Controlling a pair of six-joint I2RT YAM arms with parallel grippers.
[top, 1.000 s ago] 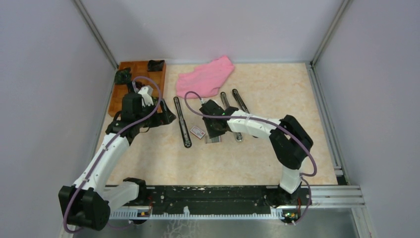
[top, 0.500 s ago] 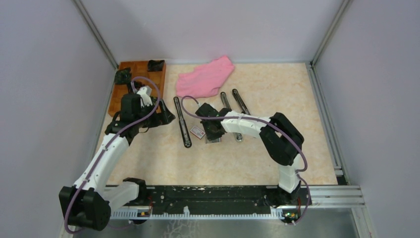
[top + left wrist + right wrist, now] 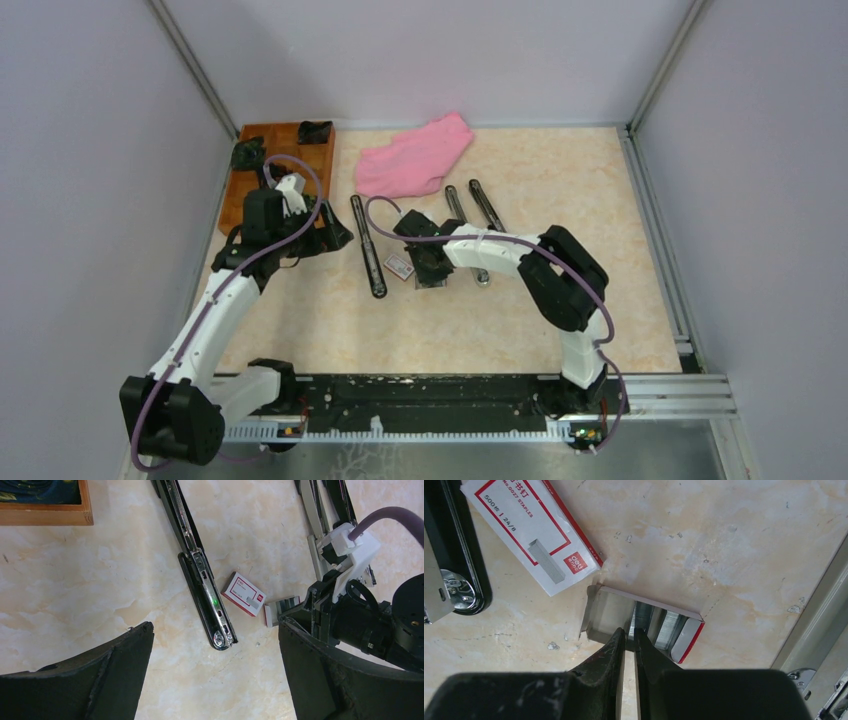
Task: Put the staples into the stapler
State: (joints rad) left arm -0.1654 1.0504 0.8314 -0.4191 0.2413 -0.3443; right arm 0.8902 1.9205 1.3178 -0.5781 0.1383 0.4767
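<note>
Right arm has come down over the last second, and its gripper (image 3: 630, 632) has pinched down to a slit. The tips dip into the little open tray (image 3: 604, 612) where the staples (image 3: 666, 625) sit on the table (image 3: 724, 540). Gripped or not? Can't tell. Left gripper (image 3: 215, 624) hangs spread wide, holding nothing, above the opened stapler (image 3: 200, 570) beside the box sleeve (image 3: 244, 593).
</note>
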